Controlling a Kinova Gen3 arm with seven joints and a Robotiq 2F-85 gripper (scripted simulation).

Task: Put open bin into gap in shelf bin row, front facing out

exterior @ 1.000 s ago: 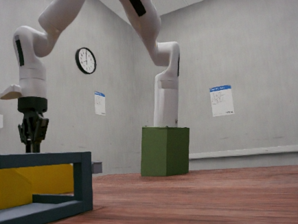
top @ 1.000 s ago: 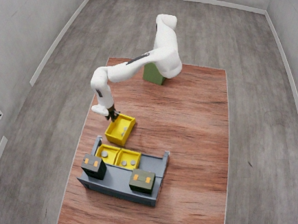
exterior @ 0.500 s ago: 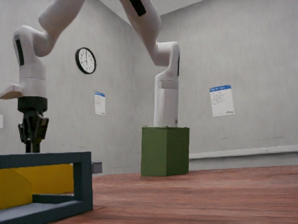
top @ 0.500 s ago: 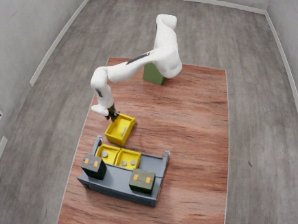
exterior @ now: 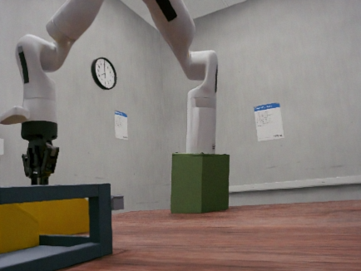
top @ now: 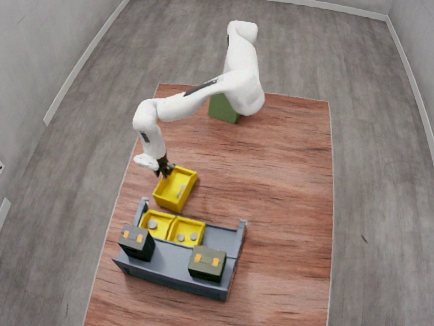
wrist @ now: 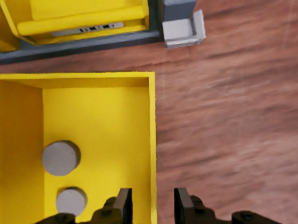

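The table (top: 280, 175) (exterior: 249, 233) (wrist: 225, 125) carries the white arm (top: 190, 102) (exterior: 35, 104), which reaches over to the robot's side of the grey shelf (top: 172, 260) (exterior: 106, 220) (wrist: 90, 46). Two dark cases with orange latches, the end case (top: 136, 243) and the broader case (top: 206, 265), stand on the shelf's top board, so a bin lifted high could knock them. The open yellow bin (top: 172, 182) (wrist: 100, 120) rests on the table just in front of the shelf, near its filled end; the gap lies towards the shelf's other end, beside two stocked bins, the end bin (top: 161, 230) (wrist: 80, 15) and the middle bin (top: 191, 226) (wrist: 7, 40). The pincer (top: 166, 172) (exterior: 40, 180) (wrist: 153, 204) points down, its fingers parted by a modest amount astride one side wall of the open bin, with space showing on both sides: it pinches nothing. That hold seems chosen to leave the floor and its two grey discs (wrist: 60, 158) undisturbed. Closing squarely on the wall should come next; a one-sided grip may let the bin sag and its discs slide.
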